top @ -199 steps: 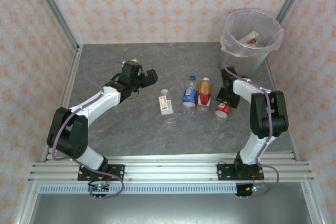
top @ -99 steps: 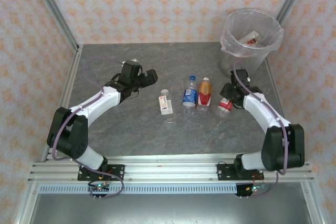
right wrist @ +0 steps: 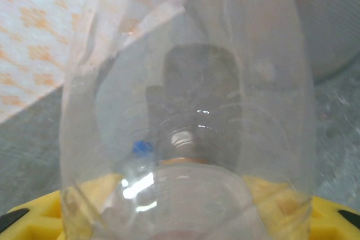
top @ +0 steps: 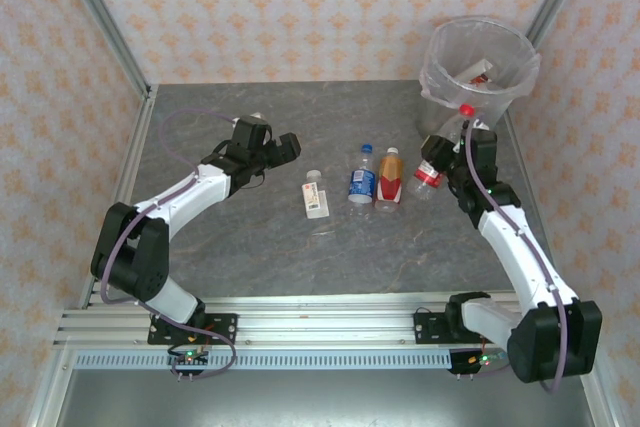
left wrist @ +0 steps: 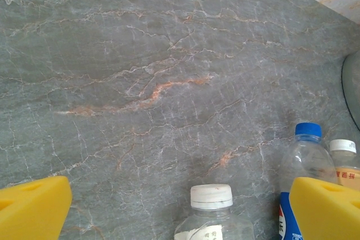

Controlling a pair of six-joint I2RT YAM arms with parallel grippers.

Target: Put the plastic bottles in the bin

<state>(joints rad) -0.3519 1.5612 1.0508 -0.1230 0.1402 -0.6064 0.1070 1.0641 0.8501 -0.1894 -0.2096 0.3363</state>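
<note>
My right gripper point(top: 441, 153) is shut on a clear plastic bottle point(top: 429, 177) with a red label and a red cap, held off the table just in front of the bin point(top: 478, 97). In the right wrist view this bottle point(right wrist: 185, 111) lies between the yellow pads point(right wrist: 326, 217). The grey bin, lined with a clear bag, holds one bottle point(top: 480, 72). Three bottles lie mid-table: a white-capped one point(top: 316, 194), a blue-labelled one point(top: 361, 182) and an orange one point(top: 390, 179). My left gripper point(top: 285, 147) is open, just left of the white-capped bottle point(left wrist: 211, 206).
The grey marble table point(top: 250, 247) is enclosed by patterned walls at the back and both sides. The bin stands in the far right corner. In the left wrist view the blue-capped bottle point(left wrist: 306, 150) lies beside my right pad point(left wrist: 329, 209).
The right arm has lifted the red-labelled bottle off the table and carried it up toward the bin, its elbow swinging out to the right. The left arm has not moved.
</note>
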